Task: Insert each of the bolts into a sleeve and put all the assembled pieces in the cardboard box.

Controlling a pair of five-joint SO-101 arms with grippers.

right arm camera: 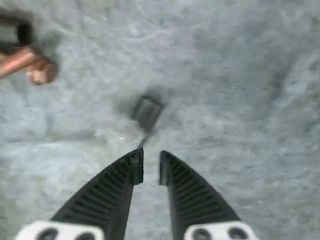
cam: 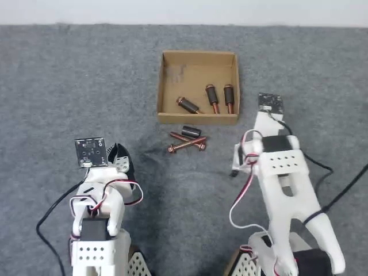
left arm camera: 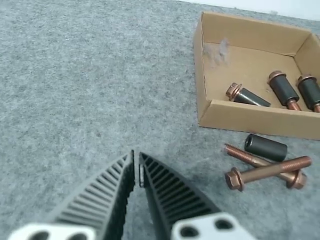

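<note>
Because the loose bolts (left arm camera: 267, 170) lie crossed and touching just in front of the box (left arm camera: 260, 120), a pinch on one would likely drag or flip the other. The loose sleeve (left arm camera: 266, 147) rests against them, between them and the box's front wall, and being round it may roll off across the carpet (cam: 69, 80) if nudged. So little room is left beside that wall that a descending finger could catch the cardboard and shove the box, spilling what it holds. A bolt gripped off-centre would tilt and miss the sleeve's bore. Count: box, one, top unclosed. Assembled pieces (cam: 188, 105), three, all lying inside the box on its floor. Loose bolts, two, outside the box. Loose sleeve, one sure. Small dark piece (right arm camera: 147, 111), one, outside the box on the carpet just ahead of the right gripper (right arm camera: 149, 162), probably the second sleeve but too blurred to confirm; should it prove otherwise, one bolt goes without a partner. Grippers, two: left gripper (left arm camera: 137, 157), well apart from the box, jaws pressed almost together, holding nothing; right gripper, low over the carpet, jaws parted slightly, nothing between them
</note>
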